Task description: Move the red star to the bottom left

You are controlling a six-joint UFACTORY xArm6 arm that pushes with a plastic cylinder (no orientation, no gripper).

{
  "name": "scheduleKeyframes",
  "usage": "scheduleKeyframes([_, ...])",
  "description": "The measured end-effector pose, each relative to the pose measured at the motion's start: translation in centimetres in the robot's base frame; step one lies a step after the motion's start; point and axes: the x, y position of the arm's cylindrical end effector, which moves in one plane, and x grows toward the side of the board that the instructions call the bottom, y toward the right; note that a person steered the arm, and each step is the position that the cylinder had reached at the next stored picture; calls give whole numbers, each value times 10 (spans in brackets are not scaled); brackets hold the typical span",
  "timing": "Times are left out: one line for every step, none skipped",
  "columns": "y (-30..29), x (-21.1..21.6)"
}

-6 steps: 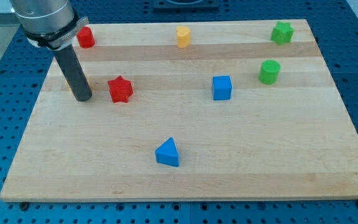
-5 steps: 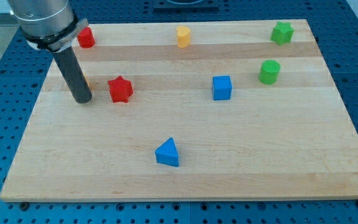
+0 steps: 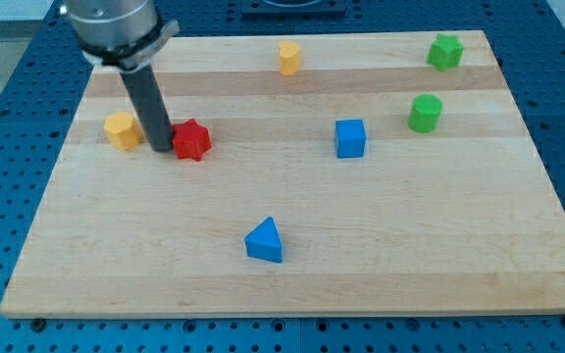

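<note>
The red star [image 3: 192, 140] lies on the wooden board [image 3: 292, 284] at the upper left. My tip [image 3: 161, 148] stands right at the star's left side, touching it or nearly so. A yellow block [image 3: 121, 129] lies just to the left of my rod. The other red block seen earlier at the top left corner is hidden behind the arm.
A yellow block [image 3: 289, 57] sits at the top centre. A green star [image 3: 445, 51] is at the top right and a green cylinder [image 3: 425, 114] below it. A blue cube [image 3: 350, 138] lies right of centre. A blue triangle [image 3: 265, 240] lies at lower centre.
My rod has moved right, from well left of the red star to right against its left side. The yellow block behind it has come into view; the red block at top left is now covered.
</note>
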Motion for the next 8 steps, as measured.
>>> scheduleKeyframes([6, -49])
scheduleKeyframes([42, -41])
scheduleKeyframes([59, -3])
scheduleKeyframes([55, 16])
scheduleKeyframes([43, 39])
scheduleKeyframes([22, 69])
scheduleKeyframes([3, 101])
scheduleKeyframes([-5, 126])
